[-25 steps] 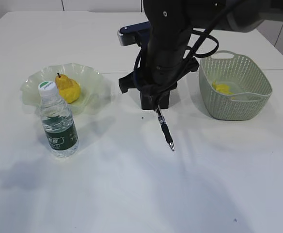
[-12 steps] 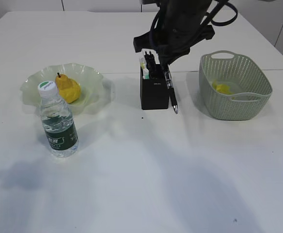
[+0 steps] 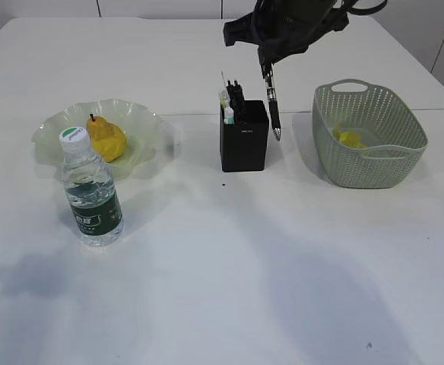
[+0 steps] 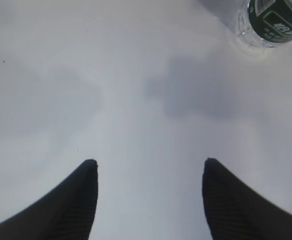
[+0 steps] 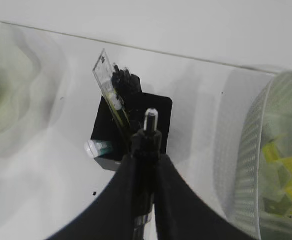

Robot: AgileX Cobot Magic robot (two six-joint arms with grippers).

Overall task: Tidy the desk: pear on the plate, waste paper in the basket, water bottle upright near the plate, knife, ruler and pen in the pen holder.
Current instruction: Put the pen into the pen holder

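Observation:
My right gripper (image 3: 267, 70) is shut on a black pen (image 3: 272, 106), which hangs tip down in the air just right of the black pen holder (image 3: 244, 148). From the wrist, the pen (image 5: 147, 131) points at the holder (image 5: 157, 107), where the clear ruler (image 5: 108, 89) leans beside a white-green item (image 5: 98, 148). I cannot single out the knife. The pear (image 3: 106, 140) lies on the green plate (image 3: 143, 122). The water bottle (image 3: 91, 190) stands upright in front of the plate. My left gripper (image 4: 148, 165) is open over bare desk (image 4: 111, 90).
The sage-green basket (image 3: 374, 163) stands right of the holder with yellow waste paper (image 3: 350, 139) inside. The bottle's base (image 4: 276, 22) shows at the top right of the left wrist view. A second table edge runs behind the holder.
My right gripper has lifted the pen off the desk in front of the holder and carried it up and back. The pen went from slanted to hanging upright beside the holder.

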